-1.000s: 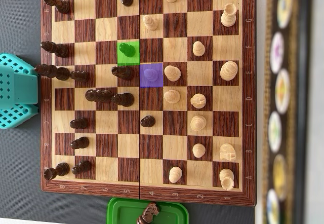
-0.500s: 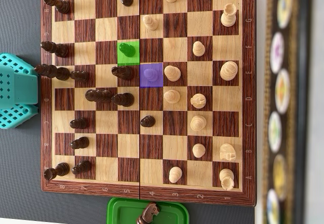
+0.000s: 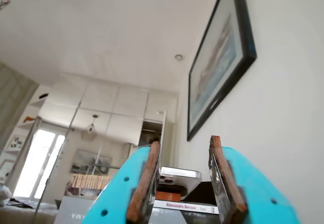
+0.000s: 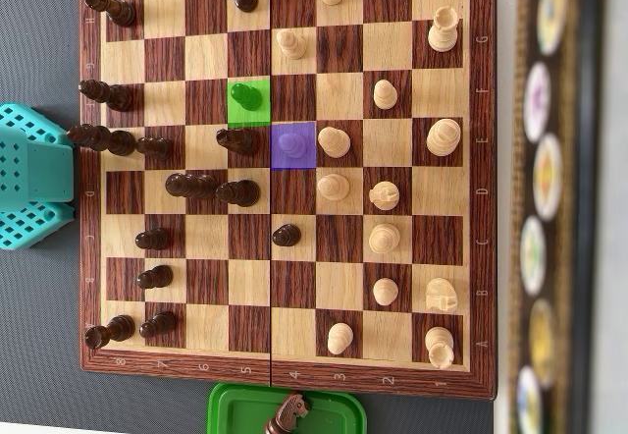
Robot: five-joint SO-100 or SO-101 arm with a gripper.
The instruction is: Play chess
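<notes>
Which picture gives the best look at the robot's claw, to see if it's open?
The wrist view. The gripper fills the lower frame there: two teal fingers with brown pads, a clear gap between them, nothing held, pointing up at the room. The overhead view shows only a teal part of the arm at the chessboard's left edge, its opening unclear.

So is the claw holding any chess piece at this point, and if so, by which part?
Nothing is held. In the wrist view the claw is open and pointed up at the room, with only background between its pads.

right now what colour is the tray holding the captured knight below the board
Green, best seen in the overhead view: the tray sits at the bottom edge with the dark knight on it.
</notes>
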